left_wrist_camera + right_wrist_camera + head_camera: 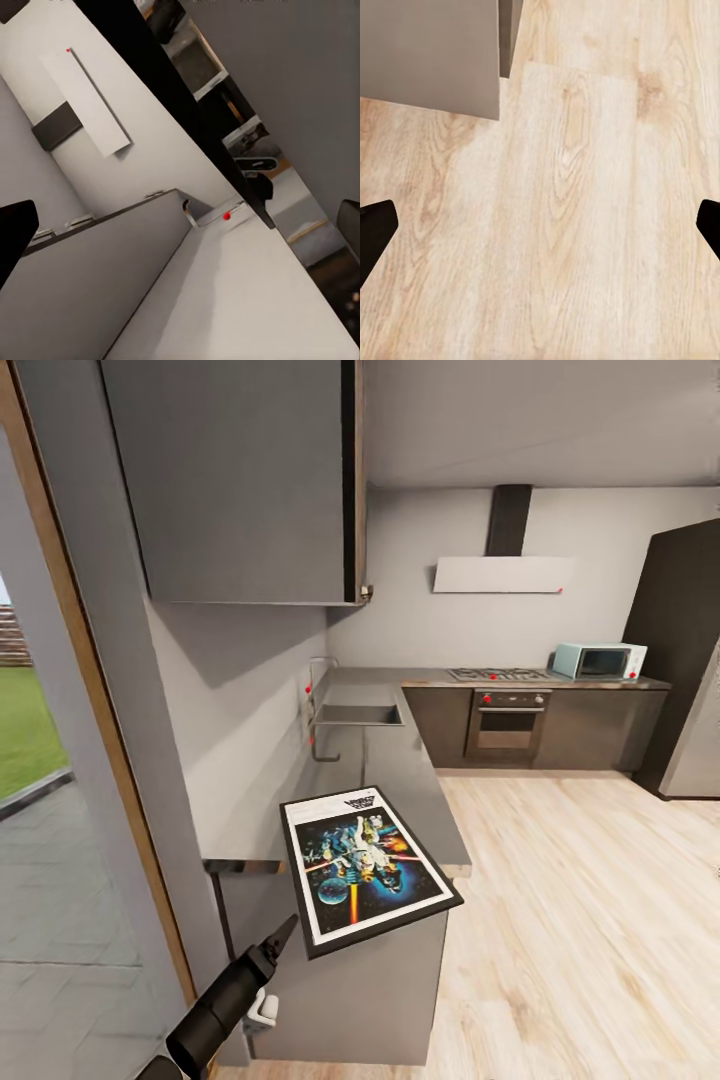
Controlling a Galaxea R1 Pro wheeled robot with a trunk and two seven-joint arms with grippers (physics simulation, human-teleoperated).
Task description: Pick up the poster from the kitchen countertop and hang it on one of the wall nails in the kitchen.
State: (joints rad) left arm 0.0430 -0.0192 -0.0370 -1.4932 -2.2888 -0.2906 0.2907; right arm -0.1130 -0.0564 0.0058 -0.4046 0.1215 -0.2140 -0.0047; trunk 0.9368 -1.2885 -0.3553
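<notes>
1. Reaching up from low at our left, we are bringing the left gripper (283, 938) close to the near left edge of the poster (366, 868). In the head view its dark tip is pointing at the frame, just beside it, and we cannot tell whether it is touching. In the left wrist view the two fingertips (15, 229) are sitting wide apart with nothing between them, so we are reading this gripper as spread and empty.

2. We are seeing the one poster lying flat on the near end of the kitchen countertop (400, 765), with its near corner overhanging the edge. It is not yet lifted, so we judge the task barely begun: grasping, carrying and hanging are all left.

3. We are holding the right gripper (540, 225) over the pale wood floor (577, 225), its fingers standing apart at the picture's edges with nothing held.

4. Looking further along the countertop, we are counting one sink (357, 715) with one tap (320, 665) beside it.

5. Along the far wall we are counting one hob (498, 674), one oven (507, 725), one teal microwave (599, 660), one range hood (503, 573) and one tall fridge (680, 660).

6. We are making out small red marks near the tap, but we cannot tell whether any is a wall nail.
</notes>
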